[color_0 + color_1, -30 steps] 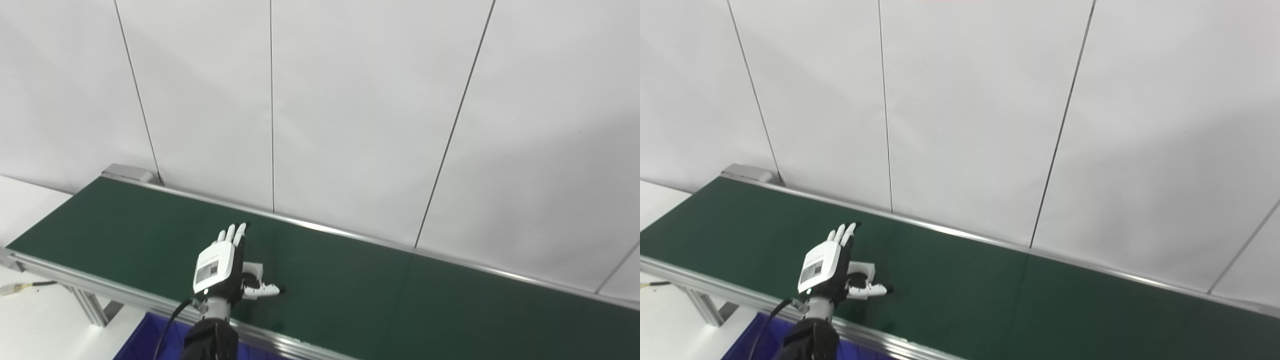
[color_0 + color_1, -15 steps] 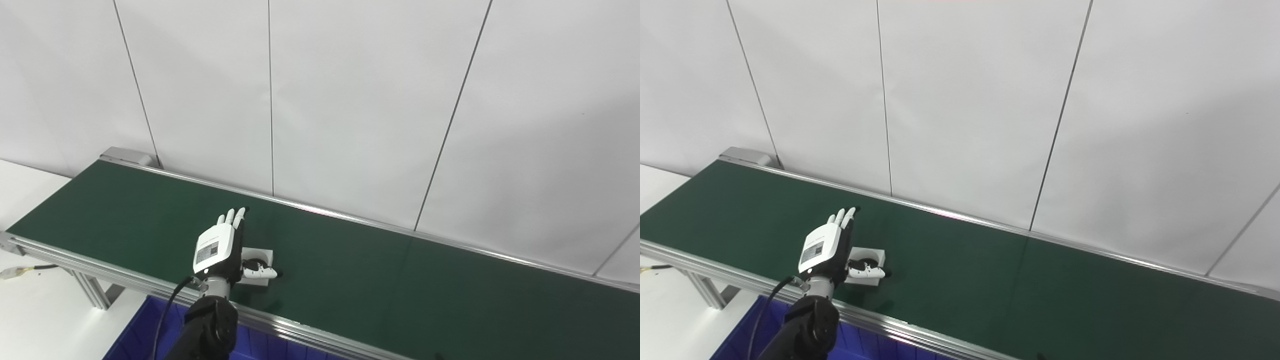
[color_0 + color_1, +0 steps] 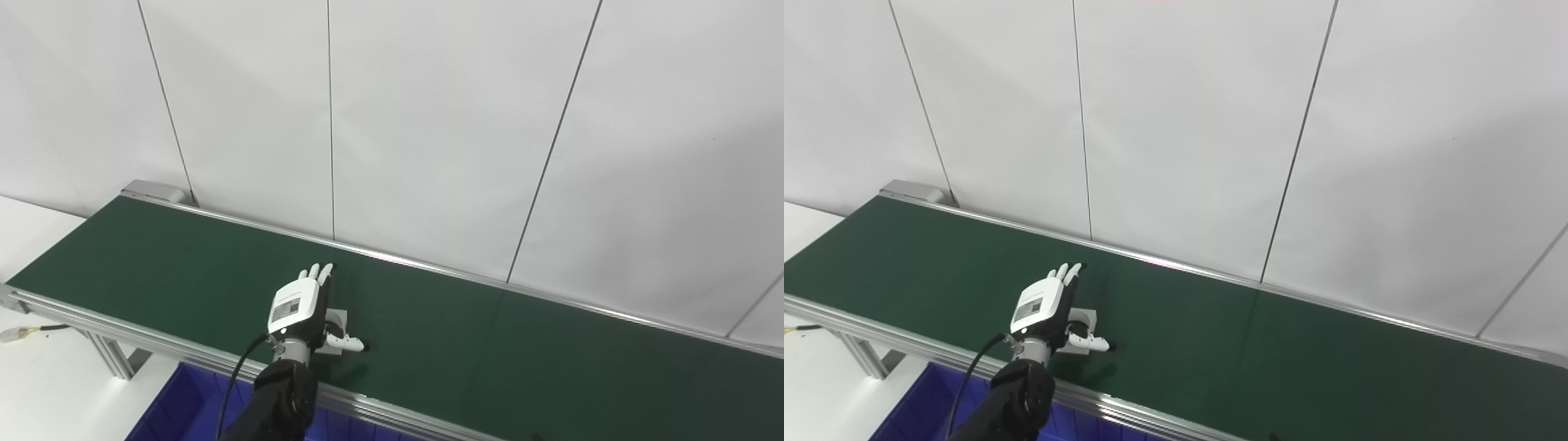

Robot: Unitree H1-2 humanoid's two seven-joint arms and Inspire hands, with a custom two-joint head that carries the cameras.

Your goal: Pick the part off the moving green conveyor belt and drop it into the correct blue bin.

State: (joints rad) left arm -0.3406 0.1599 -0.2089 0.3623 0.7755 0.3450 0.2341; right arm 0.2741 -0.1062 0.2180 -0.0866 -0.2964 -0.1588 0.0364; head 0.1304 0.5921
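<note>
A white panelled wall [image 3: 429, 122] fills the upper half, its seams running down toward the belt. Below it the green conveyor belt [image 3: 490, 355] crosses the scene from 10 o'clock to 4 o'clock, edged by a silver rail [image 3: 153, 350] on the near side. A white counter [image 3: 37, 392] shows at 8 o'clock beneath the belt's end. At 7 o'clock, under the near rail, a corner of the blue bin [image 3: 184, 410] is visible.

The left arm rises from the bottom edge, and the left hand [image 3: 301, 306] hovers over the belt's near half with fingers [image 3: 318, 272] stretched flat toward 1 o'clock and thumb pointing to 3 o'clock, gripping nothing. The part [image 3: 336, 318], small, white and square, lies on the belt just at 3 o'clock of the palm, partly hidden by the hand, with the thumb over it; contact cannot be judged. The right hand is out of view.
</note>
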